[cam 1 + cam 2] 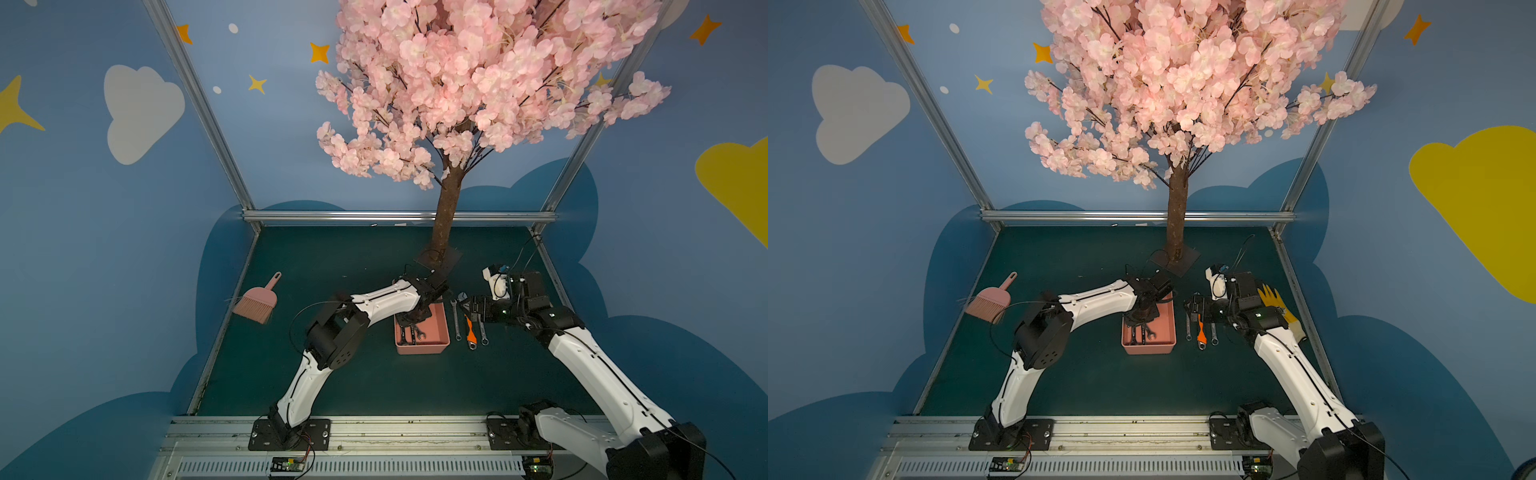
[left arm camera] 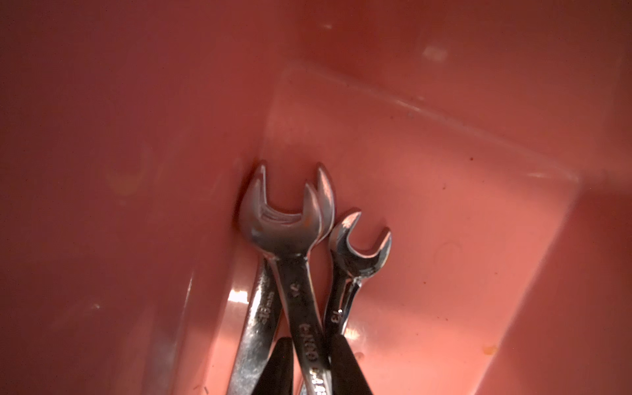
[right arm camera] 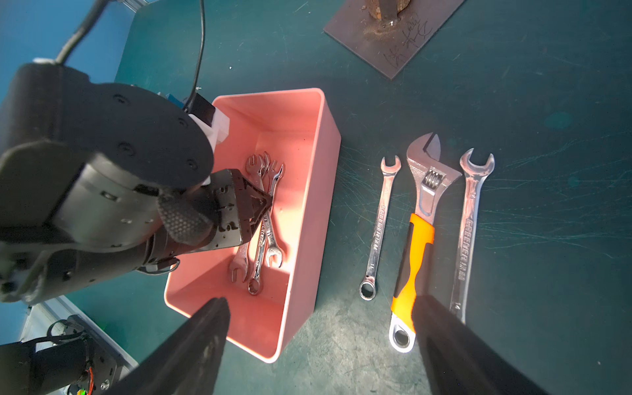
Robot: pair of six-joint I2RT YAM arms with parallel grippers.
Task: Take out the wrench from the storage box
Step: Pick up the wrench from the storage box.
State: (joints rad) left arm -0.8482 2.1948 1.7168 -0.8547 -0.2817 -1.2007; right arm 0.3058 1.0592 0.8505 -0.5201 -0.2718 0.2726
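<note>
My left gripper [image 3: 264,204] is down in the salmon storage box [image 3: 330,160], jaws clamped on the shaft of the middle wrench [image 2: 301,297]. It lies across the other wrenches [image 2: 355,253] by the box's left wall. My right gripper [image 3: 319,302] is spread wide, empty, above the table [image 3: 547,102].

The left tool [image 1: 409,319] is down inside the pink box [image 1: 422,349], over the wrenches [image 1: 417,334] lying in it. The right tool [image 1: 466,307] hangs above three loose spanners [image 1: 470,332] just beside the box. A brush [image 1: 255,301] lies well apart on the bench [image 1: 374,386].
</note>
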